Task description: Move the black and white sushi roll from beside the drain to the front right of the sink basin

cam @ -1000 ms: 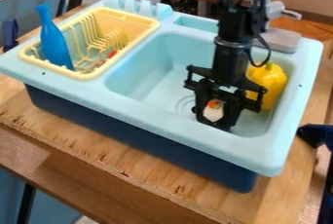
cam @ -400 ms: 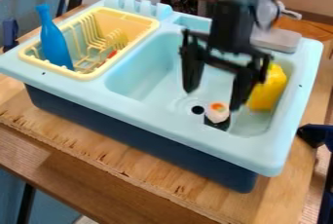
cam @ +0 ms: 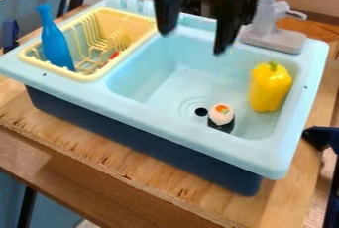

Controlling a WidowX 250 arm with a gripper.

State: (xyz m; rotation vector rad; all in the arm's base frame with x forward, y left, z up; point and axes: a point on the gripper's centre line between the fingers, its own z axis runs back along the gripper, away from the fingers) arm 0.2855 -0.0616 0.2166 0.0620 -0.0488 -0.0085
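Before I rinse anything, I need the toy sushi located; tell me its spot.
In the camera view, the toy sushi sits on the sink basin's floor, right beside the drain hole and left of the yellow pepper.

Black gripper (cam: 192, 42) of robot arm hangs above back part of sink (cam: 165, 125), near top of camera view. Two fingers (cam: 233, 19) spread wide, gap between them, tips pointed down. One fingertip appears close to sink's rear edge; other reaches lower in view, nearer sink's middle. Gripper's upper body runs out past view's top edge.
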